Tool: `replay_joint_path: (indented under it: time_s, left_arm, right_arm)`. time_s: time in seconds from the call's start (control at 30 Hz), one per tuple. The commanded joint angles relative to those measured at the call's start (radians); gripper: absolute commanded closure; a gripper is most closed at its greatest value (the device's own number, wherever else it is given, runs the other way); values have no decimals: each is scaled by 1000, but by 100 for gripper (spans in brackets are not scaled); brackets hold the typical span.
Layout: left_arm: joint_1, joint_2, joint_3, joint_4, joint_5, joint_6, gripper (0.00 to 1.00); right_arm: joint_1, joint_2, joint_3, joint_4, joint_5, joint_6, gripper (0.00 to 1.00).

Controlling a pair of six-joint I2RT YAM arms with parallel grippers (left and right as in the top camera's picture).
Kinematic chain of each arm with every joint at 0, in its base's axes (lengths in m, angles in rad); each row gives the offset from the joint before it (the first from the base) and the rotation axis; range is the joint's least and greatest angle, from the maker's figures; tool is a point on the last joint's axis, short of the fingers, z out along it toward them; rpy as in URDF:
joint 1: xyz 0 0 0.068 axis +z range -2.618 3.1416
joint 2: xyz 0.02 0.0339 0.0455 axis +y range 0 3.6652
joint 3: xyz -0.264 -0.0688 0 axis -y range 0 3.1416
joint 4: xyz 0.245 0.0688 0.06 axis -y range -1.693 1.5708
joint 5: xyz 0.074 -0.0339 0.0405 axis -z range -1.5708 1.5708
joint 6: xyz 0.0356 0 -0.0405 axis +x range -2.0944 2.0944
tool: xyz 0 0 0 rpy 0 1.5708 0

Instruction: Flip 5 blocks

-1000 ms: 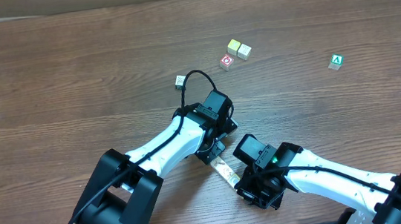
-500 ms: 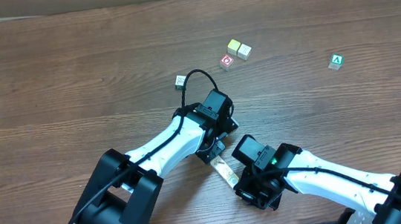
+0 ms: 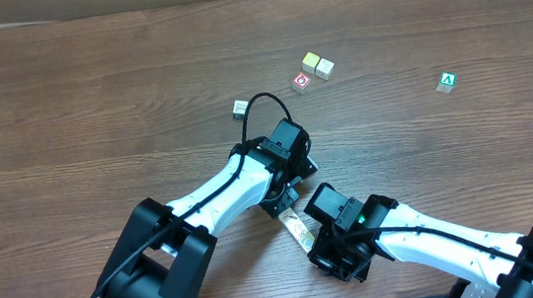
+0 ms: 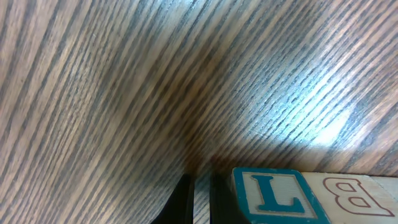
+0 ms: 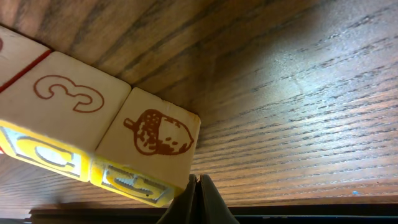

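A short row of pale wooden blocks [image 3: 297, 225] lies on the table between my two grippers. In the left wrist view its end block [image 4: 273, 194] shows a blue L, and a block with a brown B [image 4: 350, 194] sits beside it. My left gripper [image 4: 200, 199] is shut and holds nothing, its right finger against the L block's side. In the right wrist view the other end block [image 5: 155, 134] bears an acorn, next to a block with a 3 [image 5: 67, 93]. My right gripper [image 5: 199, 186] is shut and empty, its tips at the acorn block's lower corner.
Farther back on the table stand a yellow-topped cube, a white-topped cube, a red-framed cube [image 3: 301, 82] and a small pale cube [image 3: 239, 107]. A cube with a green A [image 3: 447, 81] sits far right. The left arm's cable [image 3: 260, 110] loops near the pale cube.
The right arm has shifted slightly left toward the row of blocks. The row's near end has shifted slightly left too; the left arm looks unmoved.
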Motion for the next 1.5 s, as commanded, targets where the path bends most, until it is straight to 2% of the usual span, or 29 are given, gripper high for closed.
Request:
replay_joint_path:
  time_s: [0.0,0.97,1.47]
  left_arm:
    - [-1,13,-11,4,9,37,96]
    - [-2,13,-11,8,10,84,96]
    - [-2,13,-11,6,10,196,96]
  right_arm:
    - [10,2,0,12,2,13,96]
    - [34,2,0,31,2,38,96]
    - [37,2,0,34,2,42,96]
